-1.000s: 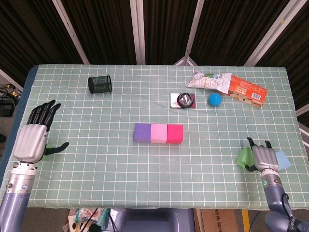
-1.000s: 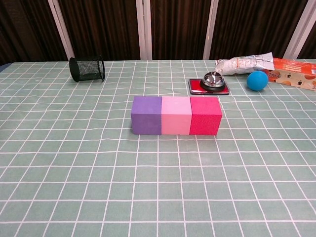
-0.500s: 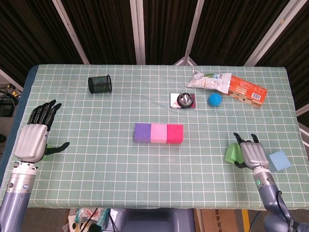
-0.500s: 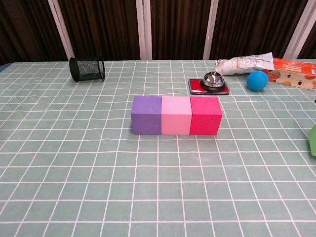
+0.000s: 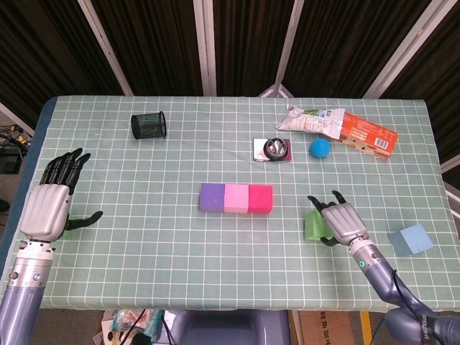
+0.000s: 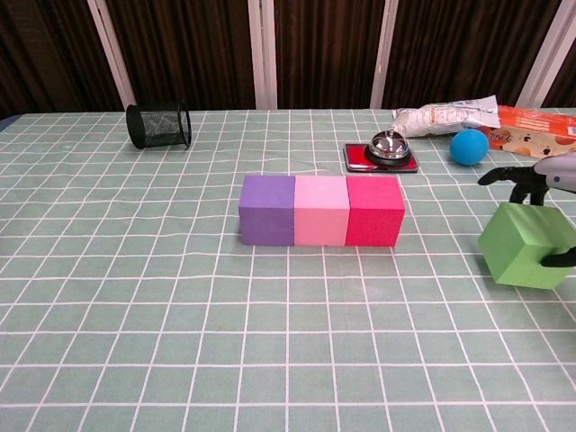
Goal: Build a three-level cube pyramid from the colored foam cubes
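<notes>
Green foam cube (image 5: 314,224), gripped in the right hand (image 5: 341,223), has travelled left from the bench edge toward the 3-cube base row (image 5: 236,198). Level 2 can start; left hand (image 5: 47,208) stays open, idle.

three cubes (image 6: 320,211) touching in a row mid-table, bell (image 5: 275,149) behind them, mesh cup (image 5: 148,125) far left

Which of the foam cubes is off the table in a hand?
The green cube, held by the right hand. The purple, pink and red cubes sit in a row; the blue cube lies alone.
</notes>
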Controlling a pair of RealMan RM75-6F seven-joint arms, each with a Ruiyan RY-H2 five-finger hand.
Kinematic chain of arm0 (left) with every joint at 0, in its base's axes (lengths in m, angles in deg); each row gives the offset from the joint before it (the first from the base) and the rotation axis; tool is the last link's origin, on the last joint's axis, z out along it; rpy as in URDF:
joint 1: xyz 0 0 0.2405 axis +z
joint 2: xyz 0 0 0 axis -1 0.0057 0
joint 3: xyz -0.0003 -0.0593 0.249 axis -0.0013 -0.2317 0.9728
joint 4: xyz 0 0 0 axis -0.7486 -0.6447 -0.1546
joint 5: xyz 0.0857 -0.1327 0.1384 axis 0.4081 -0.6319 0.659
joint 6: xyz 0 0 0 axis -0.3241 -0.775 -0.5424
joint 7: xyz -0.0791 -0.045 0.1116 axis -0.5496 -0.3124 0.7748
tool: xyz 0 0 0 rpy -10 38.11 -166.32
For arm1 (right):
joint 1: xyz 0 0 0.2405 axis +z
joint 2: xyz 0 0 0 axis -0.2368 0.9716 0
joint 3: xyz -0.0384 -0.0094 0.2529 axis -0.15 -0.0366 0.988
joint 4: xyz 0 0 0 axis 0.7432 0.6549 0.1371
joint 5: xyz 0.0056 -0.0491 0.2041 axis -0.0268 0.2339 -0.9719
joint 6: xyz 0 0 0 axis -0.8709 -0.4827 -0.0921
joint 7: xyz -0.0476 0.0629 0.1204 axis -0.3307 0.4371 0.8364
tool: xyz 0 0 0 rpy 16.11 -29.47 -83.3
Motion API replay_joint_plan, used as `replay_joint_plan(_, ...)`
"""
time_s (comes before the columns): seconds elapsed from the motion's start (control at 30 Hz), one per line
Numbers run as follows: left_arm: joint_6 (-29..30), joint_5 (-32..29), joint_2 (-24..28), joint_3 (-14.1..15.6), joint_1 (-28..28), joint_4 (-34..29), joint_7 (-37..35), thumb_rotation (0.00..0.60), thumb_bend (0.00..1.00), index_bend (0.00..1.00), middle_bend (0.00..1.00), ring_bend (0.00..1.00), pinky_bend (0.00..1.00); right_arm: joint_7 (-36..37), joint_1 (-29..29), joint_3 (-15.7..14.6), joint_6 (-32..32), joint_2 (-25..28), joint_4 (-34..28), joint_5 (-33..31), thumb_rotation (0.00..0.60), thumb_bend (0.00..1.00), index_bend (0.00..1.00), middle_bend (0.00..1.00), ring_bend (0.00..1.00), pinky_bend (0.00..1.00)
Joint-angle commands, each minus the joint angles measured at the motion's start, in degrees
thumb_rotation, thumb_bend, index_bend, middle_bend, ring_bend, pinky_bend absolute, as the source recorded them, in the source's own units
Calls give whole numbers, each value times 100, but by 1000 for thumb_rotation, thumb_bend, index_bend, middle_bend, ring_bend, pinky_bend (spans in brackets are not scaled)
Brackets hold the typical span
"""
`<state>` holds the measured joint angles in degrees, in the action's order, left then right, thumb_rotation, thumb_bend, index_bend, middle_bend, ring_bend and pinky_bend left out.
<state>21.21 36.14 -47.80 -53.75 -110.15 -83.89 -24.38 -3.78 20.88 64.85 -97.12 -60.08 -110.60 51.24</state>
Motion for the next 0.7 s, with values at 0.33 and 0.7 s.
replay_joint_plan(0.33, 1, 7, 14, 0, 7, -6, -20, 600, 109, 0, 0, 0, 0, 125, 114, -13, 126, -221, 312, 303, 600, 253, 29, 432, 346, 61)
replay_joint_plan(0.7, -3, 29, 11, 20, 10, -22, -5, 600, 109, 0, 0, 0, 0, 91, 1, -58, 39, -175, 180, 138, 600, 253, 0, 173, 230, 61)
